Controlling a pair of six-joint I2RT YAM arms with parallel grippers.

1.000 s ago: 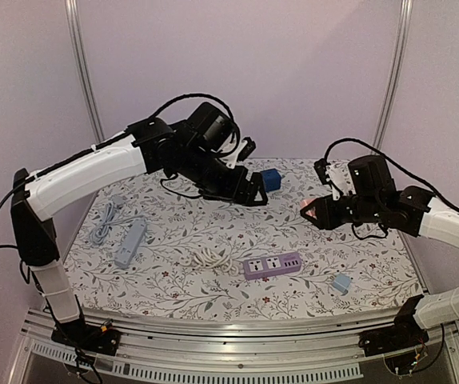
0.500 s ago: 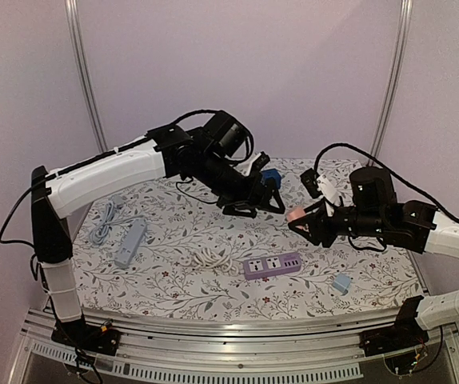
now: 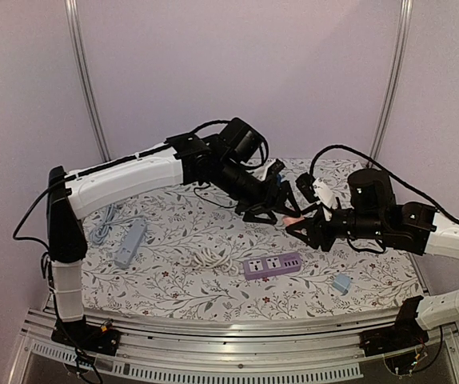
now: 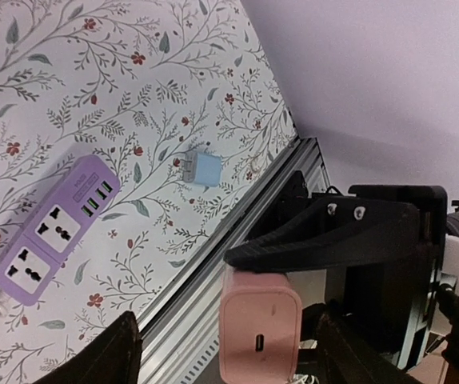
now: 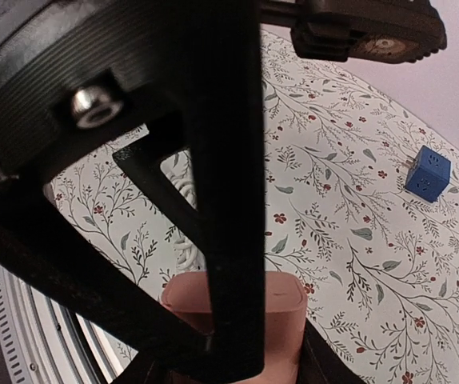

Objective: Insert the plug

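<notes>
The pink plug [image 4: 259, 336] is held above the table [image 3: 173, 240], clamped in the right gripper [image 3: 300, 222]; the left gripper [image 3: 276, 213] is placed at ten o'clock of it, jaws apart on either side of the plug and not seen touching it; the purple power strip [image 3: 272, 265] lies at seven o'clock of the plug, sockets empty; nothing is inserted yet; a handover is judged to be in hand, with aligning and pushing home left.
</notes>
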